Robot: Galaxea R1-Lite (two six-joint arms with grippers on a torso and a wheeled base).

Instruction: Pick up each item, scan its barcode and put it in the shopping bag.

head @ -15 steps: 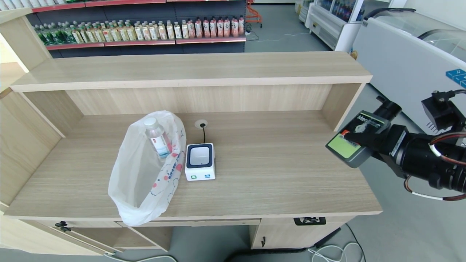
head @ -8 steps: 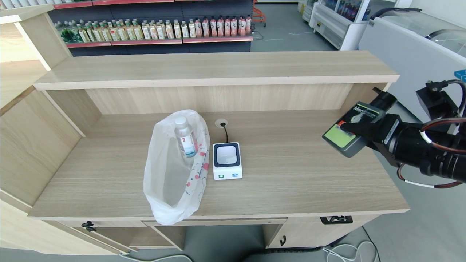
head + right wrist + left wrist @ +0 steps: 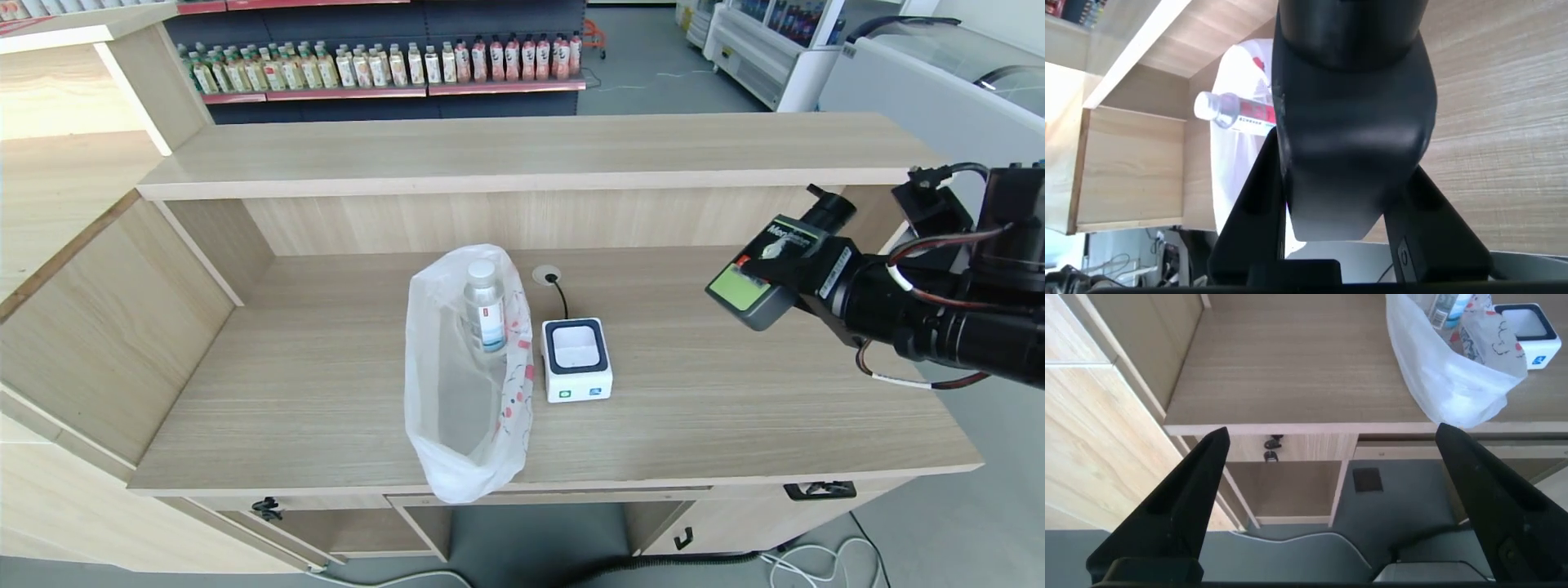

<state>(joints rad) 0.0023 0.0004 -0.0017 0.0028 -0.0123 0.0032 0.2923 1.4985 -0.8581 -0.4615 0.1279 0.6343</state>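
Note:
My right gripper [image 3: 774, 266] is shut on a dark box [image 3: 753, 287] with a green label, held in the air above the counter's right end, to the right of the scanner. In the right wrist view the box [image 3: 1351, 122] sits between the two fingers [image 3: 1253, 208]. A white barcode scanner [image 3: 578, 359] stands mid-counter. Just left of it stands the white shopping bag [image 3: 465, 392], mouth open, with a clear bottle [image 3: 484, 314] upright inside. My left gripper [image 3: 1331, 506] hangs open and empty, above counter height in front of the counter's front edge, left of the bag [image 3: 1454, 367].
The wooden counter [image 3: 735, 408] has a raised back ledge [image 3: 531, 151] and a side wall [image 3: 114, 343] on the left. The scanner's cable runs to a grommet [image 3: 545, 274]. Drink shelves [image 3: 384, 65] and freezers [image 3: 922, 73] stand beyond.
The head camera has shifted, so the whole counter sits further right in the picture. My right gripper with the box is now nearer the scanner, over the counter's right end.

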